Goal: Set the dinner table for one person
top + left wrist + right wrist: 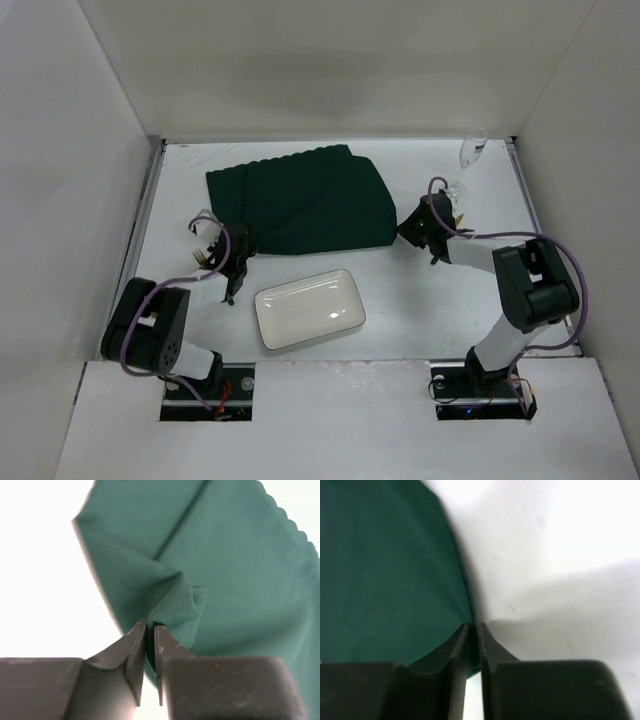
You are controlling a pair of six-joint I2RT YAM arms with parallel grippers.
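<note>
Likely robotics lab: white enclosure walls (70,150), white dinner table (420,300), bolted arm bases (480,385), purple cables (584,288).

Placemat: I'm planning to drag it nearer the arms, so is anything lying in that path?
Yes. The white plate lies on the table just nearer than the placemat, between the arms, apart from its edge. Left fingers and right fingers each pinch a near corner.
</note>
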